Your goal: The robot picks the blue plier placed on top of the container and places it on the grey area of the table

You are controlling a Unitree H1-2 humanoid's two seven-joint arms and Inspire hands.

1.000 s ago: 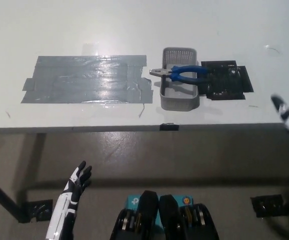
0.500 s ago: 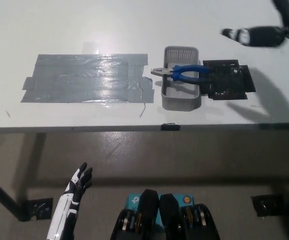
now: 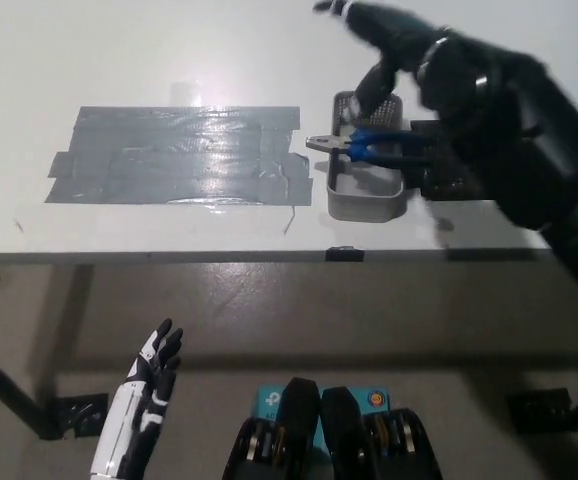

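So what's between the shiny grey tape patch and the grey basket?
Head view: white table and the plier's metal jaws between grey tape patch and grey basket.

We have a single view, from the head camera, looking steeply down and forward over the near edge of the white table (image 3: 269, 60). It sits high and fairly far back, so the tabletop fills the upper half and the floor (image 3: 299, 310) under the near edge fills the lower half. The black right hand (image 3: 394, 45) rises close to the lens at upper right, large and blurred; just below its fingers (image 3: 369, 90) lie the blue plier (image 3: 374, 147) and grey container (image 3: 364, 195). The white left hand (image 3: 154, 360) hangs low at lower left, its fingers pointing toward the table.
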